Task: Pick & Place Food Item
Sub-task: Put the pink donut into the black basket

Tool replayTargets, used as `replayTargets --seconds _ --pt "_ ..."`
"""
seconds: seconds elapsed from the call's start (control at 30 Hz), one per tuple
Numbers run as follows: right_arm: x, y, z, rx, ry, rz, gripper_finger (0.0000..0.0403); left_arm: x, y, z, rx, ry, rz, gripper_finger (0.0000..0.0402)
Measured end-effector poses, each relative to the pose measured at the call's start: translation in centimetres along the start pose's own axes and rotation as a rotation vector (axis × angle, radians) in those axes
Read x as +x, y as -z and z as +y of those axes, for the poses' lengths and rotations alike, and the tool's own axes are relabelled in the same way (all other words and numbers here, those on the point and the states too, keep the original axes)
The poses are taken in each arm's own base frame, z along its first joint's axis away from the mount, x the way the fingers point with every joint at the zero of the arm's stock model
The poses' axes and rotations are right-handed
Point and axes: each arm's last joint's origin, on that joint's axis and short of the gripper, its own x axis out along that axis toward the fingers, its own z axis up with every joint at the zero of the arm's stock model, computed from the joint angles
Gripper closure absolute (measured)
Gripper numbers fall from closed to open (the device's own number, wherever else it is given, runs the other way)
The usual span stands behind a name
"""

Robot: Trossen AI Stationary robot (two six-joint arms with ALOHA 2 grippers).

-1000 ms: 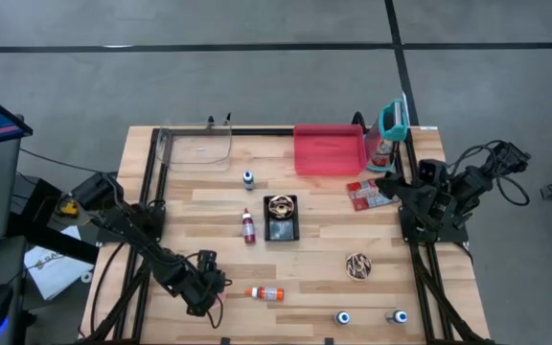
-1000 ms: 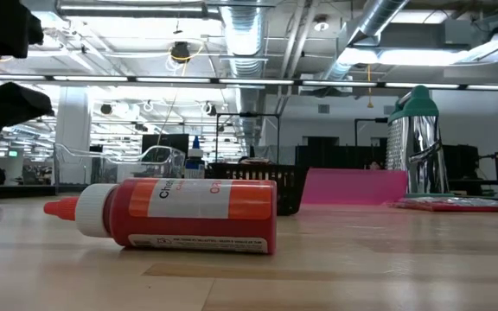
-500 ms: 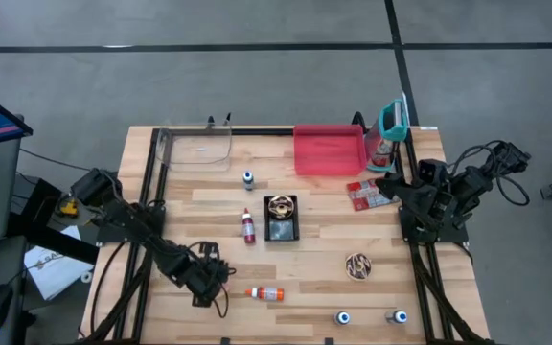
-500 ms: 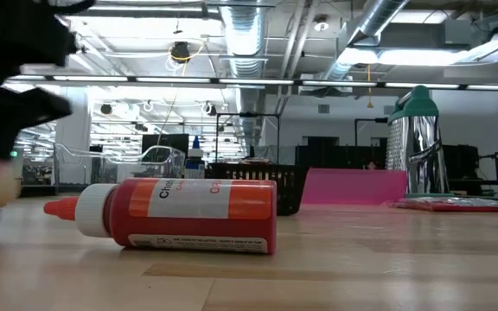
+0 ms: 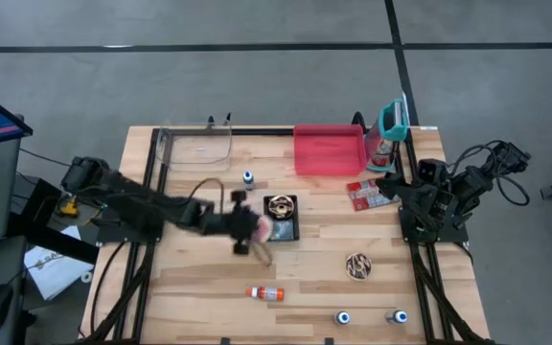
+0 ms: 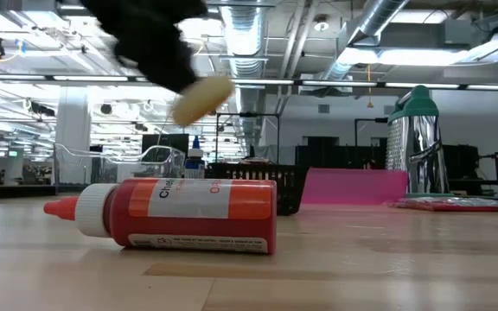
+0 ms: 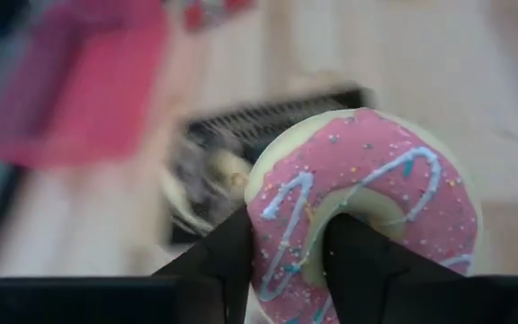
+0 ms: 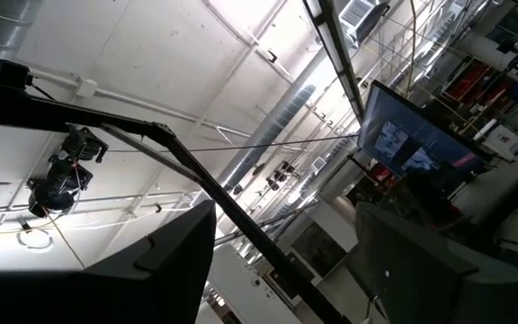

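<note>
A pink-frosted donut (image 7: 380,175) with pale blue icing lines and sprinkles hangs in the air, my left gripper (image 7: 290,238) shut on it. In the high view that gripper (image 5: 247,230) hovers over the middle of the table, just left of a black tray (image 5: 282,228) holding another donut. The low view shows the donut's pale underside (image 6: 202,98) well above the wood. My right gripper (image 8: 286,270) stands open at the table's right edge (image 5: 420,196), raised and pointing up at the ceiling. My left gripper pinches the donut's ring (image 7: 288,256) on the side nearest the wrist. One finger (image 7: 360,256) reaches into the hole and the other (image 7: 230,261) lies on the outer rim. The donut is lifted clear of the table, frosting up, tilted forward beyond the fingers.
An orange sauce bottle (image 5: 265,293) lies near the front edge. A chocolate donut (image 5: 358,266) sits to the right. Far side: clear container (image 5: 196,146), pink tray (image 5: 329,150), grater (image 5: 392,120), red packet (image 5: 369,195). Small bottles (image 5: 248,178) (image 5: 342,317) (image 5: 400,315) stand about.
My left gripper has taken up the donut at the near left part of the table, risen, and swung toward the table's middle and far side, ending beside the black tray. The donut has gone from table height to well above the lying bottle.
</note>
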Motion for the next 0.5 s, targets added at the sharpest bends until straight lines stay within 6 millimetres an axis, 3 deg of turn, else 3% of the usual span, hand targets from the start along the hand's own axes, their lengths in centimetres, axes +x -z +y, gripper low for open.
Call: replayTargets --seconds 0.2,0.37,0.5 --pt "0.1 -0.3 0.3 -0.025 -0.007 -0.009 0.0145 5.4 -1.1 2.8 0.082 -0.098 0.097 0.0271" --pt "0.6 -1.4 1.5 -0.059 -0.023 -0.012 0.0145 8.3 -1.3 1.7 0.133 -0.101 0.147 0.0268" --pt "1.0 -2.0 2.6 -0.079 -0.031 0.014 0.0145 9.3 -1.6 0.5 0.197 -0.151 0.166 0.0269"
